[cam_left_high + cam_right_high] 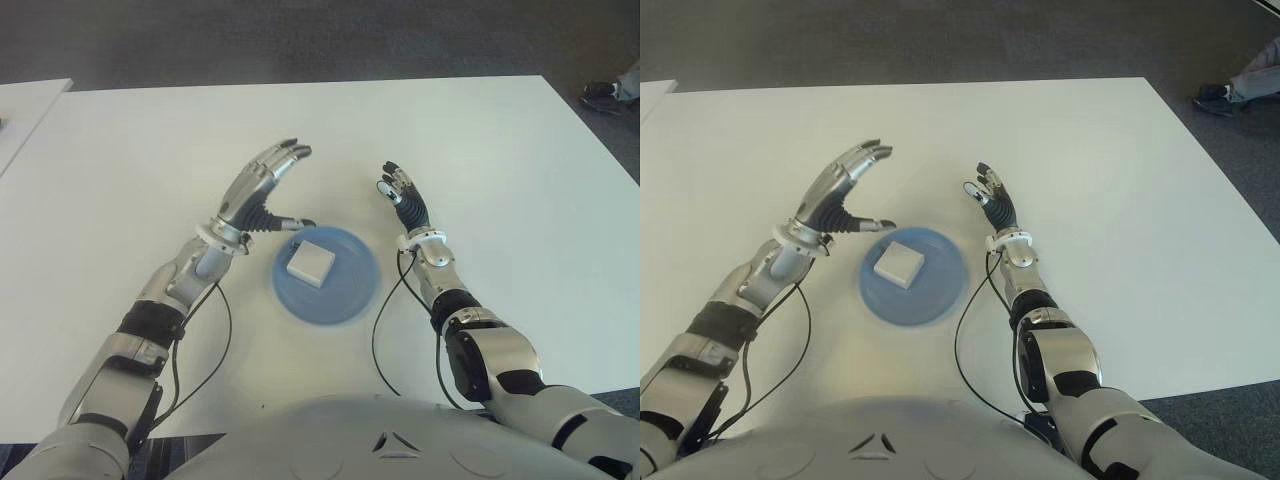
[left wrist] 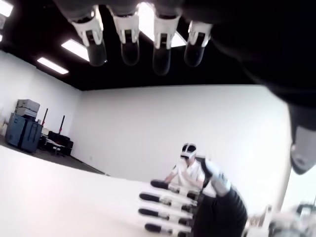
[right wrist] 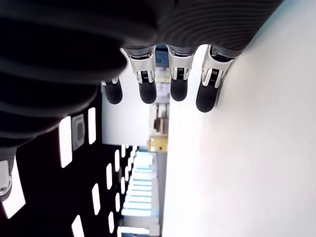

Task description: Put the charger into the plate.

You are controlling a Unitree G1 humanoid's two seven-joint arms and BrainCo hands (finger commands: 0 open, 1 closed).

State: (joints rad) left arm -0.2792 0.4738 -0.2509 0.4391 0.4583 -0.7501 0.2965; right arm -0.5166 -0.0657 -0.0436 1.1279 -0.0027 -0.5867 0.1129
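1. The left hand [image 1: 262, 180] was raised above the worktop [image 1: 480, 160] just left of the plate [image 1: 352, 290], its fingers [image 1: 290, 152] spread and extended away from the robot, its thumb pointing right toward the plate's far-left rim; it held nothing.
2. The right hand [image 1: 402, 195] was up just beyond the plate's right side, its fingers straight and relaxed, also holding nothing.
3. The charger [image 1: 310, 261] was a small, flat, square white block with rounded corners, turned slightly askew.
4. It lay inside the round blue plate, a little left of the plate's middle, near the left thumb tip but apart from it, and farther from the right hand.
5. The plate sat on the white worktop between the two forearms, close to the robot's body.
6. The left wrist view alone showed the right hand from the side, four fingers level and parted, with a person [image 2: 190, 170] wearing a headset behind it against a white wall.
7. The right wrist view showed only that hand's four fingertips [image 3: 148, 94] hanging free beside the white worktop, with ceiling lights [image 3: 64, 143] beyond.
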